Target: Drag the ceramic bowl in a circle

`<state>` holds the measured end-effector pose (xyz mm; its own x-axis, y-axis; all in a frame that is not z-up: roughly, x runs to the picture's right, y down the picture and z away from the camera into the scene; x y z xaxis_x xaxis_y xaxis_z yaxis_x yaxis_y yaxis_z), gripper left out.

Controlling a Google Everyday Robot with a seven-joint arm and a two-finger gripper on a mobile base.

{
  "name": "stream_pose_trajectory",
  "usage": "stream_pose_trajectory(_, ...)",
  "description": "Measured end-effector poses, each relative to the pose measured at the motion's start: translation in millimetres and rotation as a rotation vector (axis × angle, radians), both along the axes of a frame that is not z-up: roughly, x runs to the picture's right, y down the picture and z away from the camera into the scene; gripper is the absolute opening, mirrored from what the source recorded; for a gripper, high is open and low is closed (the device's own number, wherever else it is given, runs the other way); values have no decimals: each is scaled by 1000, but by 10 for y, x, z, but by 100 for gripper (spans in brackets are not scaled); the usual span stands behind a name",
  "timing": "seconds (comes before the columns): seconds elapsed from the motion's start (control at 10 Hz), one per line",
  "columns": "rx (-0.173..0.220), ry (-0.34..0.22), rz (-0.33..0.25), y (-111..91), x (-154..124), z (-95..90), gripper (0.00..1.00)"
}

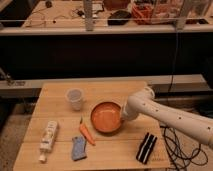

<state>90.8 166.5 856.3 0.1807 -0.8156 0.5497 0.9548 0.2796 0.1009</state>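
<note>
- At the left edge of the wooden table (115, 90), a white tube (48, 137) lies flat, its length running roughly front to back and its small cap end toward the near edge.
- Right of the tube and farther back, a small translucent white cup (75, 98) stands upright, apart from everything else.
- Near the front edge, right of the tube, lies a flat blue object (79, 148); what it is cannot be made out.
- Just above the blue object, a small orange carrot (86, 132) lies at a slant, its green tip pointing back toward the cup.
- Close beside the carrot, the ceramic bowl (106, 117) sits upright near the middle of the table, forward and to the right of the cup, showing its orange inside.
- At the bowl's right rim is the gripper (123, 116), at the end of a white arm that reaches in from the right with its elbow bent above the table; it meets the rim, but whether it is clamped on it or spread cannot be told.
- Right of the bowl, toward the front, a black ridged object (146, 148) lies at a slight tilt, apart from the bowl.
- Past the table's right edge, dark cables (172, 145) trail over the floor.
</note>
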Motion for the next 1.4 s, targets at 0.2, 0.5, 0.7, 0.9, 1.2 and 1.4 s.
stream_pose_trajectory(0.2,-4,-21,-14,-173,-99,216,0)
stream_pose_trajectory(0.5,-5,-13,9,-593,-101,606,0)
stream_pose_trajectory(0.7,2,3,24,-844,-70,794,0)
stream_pose_trajectory(0.9,17,52,59,-1058,199,889,0)
stream_pose_trajectory(1.2,13,150,122,-1059,840,762,0)
stream_pose_trajectory(1.4,0,207,153,-896,1177,593,0)
